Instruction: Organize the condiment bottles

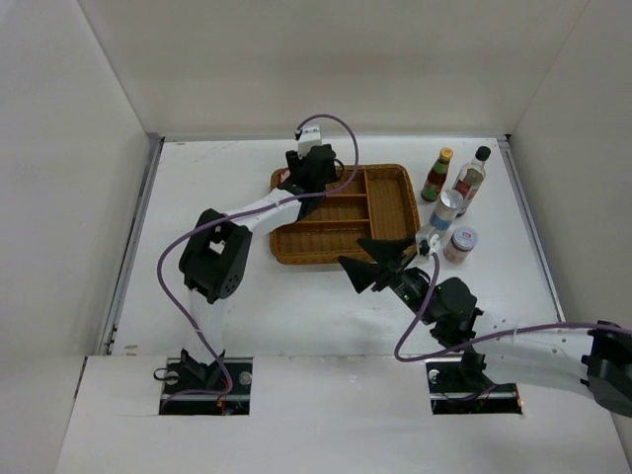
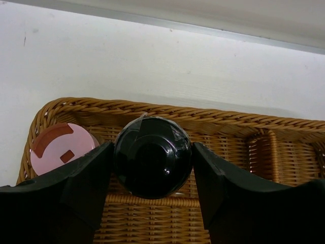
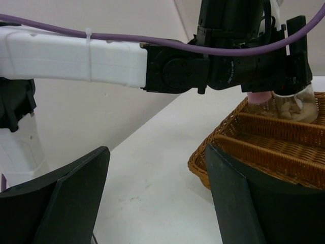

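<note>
left gripper point(image 2: 152, 175) pinching black-capped bottle point(image 2: 152, 152) at far-left corner of wicker tray point(image 2: 228, 121), just beside pink-lidded jar point(image 2: 63, 147) | right gripper point(image 3: 157, 190) spread, empty | risk: letting go before it seats could tip it onto that jar

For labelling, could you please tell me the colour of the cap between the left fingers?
The cap is black; left wrist view.

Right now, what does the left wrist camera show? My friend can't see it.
The left claw grips a black-topped bottle, seen from above, at a corner of a brown wicker tray. A pink-lidded jar sits in the tray beside it, with the white table beyond.
</note>
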